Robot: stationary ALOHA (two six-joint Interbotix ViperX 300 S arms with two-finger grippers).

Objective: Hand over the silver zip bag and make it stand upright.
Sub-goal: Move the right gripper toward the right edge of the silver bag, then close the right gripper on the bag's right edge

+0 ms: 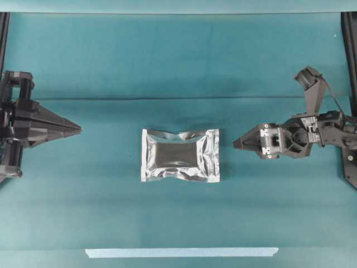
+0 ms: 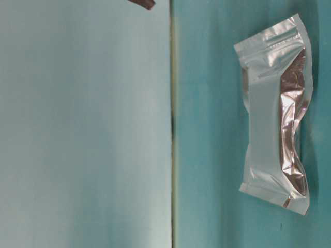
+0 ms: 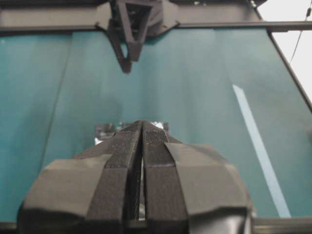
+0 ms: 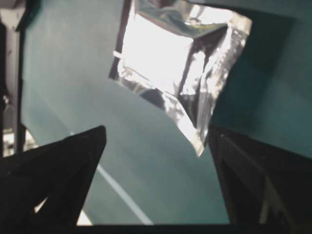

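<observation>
The silver zip bag (image 1: 180, 155) lies flat in the middle of the teal table, long side left to right, with nothing holding it. It also shows in the table-level view (image 2: 274, 113). My right gripper (image 1: 240, 143) is just right of the bag, pointing at it. In the right wrist view this gripper (image 4: 157, 134) is open wide, and the bag (image 4: 170, 63) lies ahead of the fingertips with one corner close to the right finger. My left gripper (image 1: 78, 129) rests far to the left, shut and empty (image 3: 142, 124). A sliver of the bag (image 3: 158, 125) peeks past its tips.
A pale blue tape strip (image 1: 181, 252) runs along the table's front edge and also shows in both wrist views (image 3: 258, 146) (image 4: 117, 187). Black frame rails (image 1: 348, 33) stand at the back corners. A fold line (image 1: 178, 99) crosses the teal cloth behind the bag.
</observation>
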